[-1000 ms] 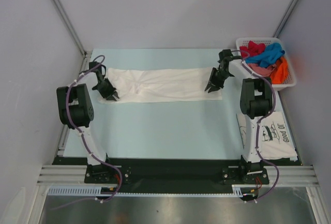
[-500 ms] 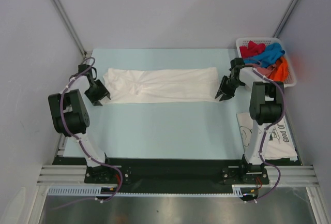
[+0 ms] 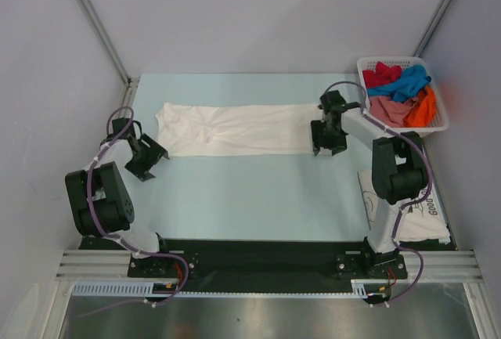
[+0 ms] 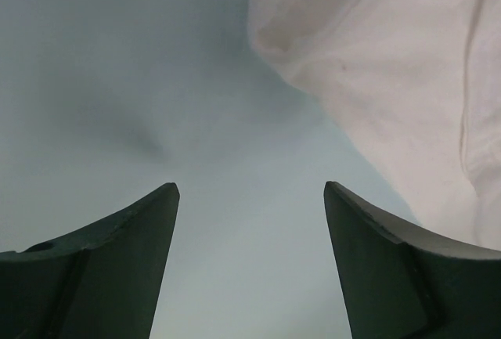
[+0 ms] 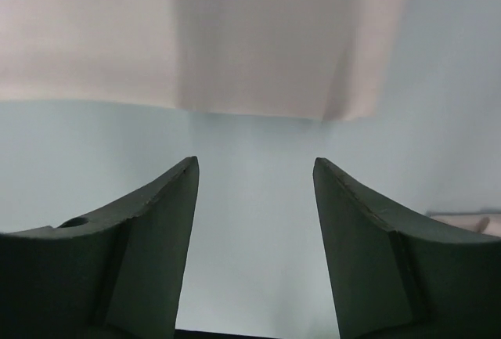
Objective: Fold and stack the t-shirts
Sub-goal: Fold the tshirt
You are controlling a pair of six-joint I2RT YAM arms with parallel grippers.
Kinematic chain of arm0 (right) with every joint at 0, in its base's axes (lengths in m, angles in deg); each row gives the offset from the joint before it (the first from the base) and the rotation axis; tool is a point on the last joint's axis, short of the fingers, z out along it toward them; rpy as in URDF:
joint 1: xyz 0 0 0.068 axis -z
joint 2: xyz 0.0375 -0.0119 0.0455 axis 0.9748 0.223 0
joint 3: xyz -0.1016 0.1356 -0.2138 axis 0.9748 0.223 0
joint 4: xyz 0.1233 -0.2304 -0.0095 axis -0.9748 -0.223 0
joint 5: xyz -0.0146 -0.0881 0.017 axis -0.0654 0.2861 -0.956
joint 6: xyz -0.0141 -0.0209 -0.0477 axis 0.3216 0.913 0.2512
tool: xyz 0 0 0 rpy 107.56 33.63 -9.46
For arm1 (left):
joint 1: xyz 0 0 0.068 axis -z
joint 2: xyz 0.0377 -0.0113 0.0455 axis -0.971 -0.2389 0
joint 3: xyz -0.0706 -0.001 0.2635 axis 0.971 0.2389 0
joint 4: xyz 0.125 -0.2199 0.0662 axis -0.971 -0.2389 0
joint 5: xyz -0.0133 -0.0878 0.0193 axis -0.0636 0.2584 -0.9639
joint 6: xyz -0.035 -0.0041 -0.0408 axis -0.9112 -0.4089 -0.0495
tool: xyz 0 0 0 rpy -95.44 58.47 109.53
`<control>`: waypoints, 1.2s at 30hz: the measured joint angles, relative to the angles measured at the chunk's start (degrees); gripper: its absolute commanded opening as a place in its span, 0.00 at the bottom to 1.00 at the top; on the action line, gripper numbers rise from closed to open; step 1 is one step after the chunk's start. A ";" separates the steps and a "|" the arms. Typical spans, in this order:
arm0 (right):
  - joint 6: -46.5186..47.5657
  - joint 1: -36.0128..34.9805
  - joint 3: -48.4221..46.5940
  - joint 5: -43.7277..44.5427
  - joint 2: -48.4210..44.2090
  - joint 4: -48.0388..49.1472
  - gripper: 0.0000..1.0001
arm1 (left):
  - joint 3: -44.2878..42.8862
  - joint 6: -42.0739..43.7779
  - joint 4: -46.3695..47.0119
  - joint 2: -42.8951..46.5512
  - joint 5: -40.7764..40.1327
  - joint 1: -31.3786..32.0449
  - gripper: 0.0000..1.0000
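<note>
A plain white t-shirt (image 3: pixel 239 128) lies folded into a long strip across the back of the table; its left end (image 4: pixel 391 73) and right end (image 5: pixel 235 34) fill the tops of the wrist views. My left gripper (image 3: pixel 147 157) (image 4: pixel 250 190) stands open just off the strip's left end, over bare table. At the strip's right end my right gripper (image 3: pixel 323 145) (image 5: pixel 256 163) hangs open with nothing between its fingers. A white t-shirt with black line print (image 3: pixel 411 206) lies flat at the near right, partly behind the right arm.
A white lattice basket (image 3: pixel 395 59) at the back right holds red (image 3: pixel 381 73), blue (image 3: pixel 407 83), pink (image 3: pixel 385 109) and orange (image 3: pixel 423 108) t-shirts. Pale blue table (image 3: pixel 250 190) stretches between the strip and the arm bases. Grey walls close in on both sides.
Both grippers have let go of the white shirt's ends and opened. The left one has drawn back toward the near left; the right one swung out and returned to the shirt's right end.
</note>
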State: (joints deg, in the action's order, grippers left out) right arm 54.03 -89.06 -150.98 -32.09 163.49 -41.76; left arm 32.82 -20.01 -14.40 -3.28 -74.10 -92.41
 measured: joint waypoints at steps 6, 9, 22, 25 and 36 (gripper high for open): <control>7.54 -10.10 5.25 8.92 1.01 4.57 0.65 | 2.38 -5.49 4.61 -2.27 2.95 -0.85 0.82; 10.51 -10.84 7.65 11.43 -0.28 7.72 0.64 | 2.62 -7.52 6.84 -2.27 3.21 -0.98 0.81; 21.53 -10.86 9.20 20.96 1.16 18.27 0.37 | 2.43 -13.07 14.73 -6.71 7.04 -4.66 0.64; 22.62 -10.80 7.65 21.49 2.62 18.36 0.28 | 1.38 -13.29 15.30 -7.93 7.04 -4.72 0.59; 23.56 -11.69 9.14 21.09 2.14 19.34 0.04 | -0.87 -12.41 17.11 -11.74 6.95 -4.92 0.16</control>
State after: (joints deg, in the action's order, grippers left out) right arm 77.60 -100.75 -141.85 -10.99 165.63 -22.41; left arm 31.94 -32.43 2.72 -15.02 -67.15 -97.33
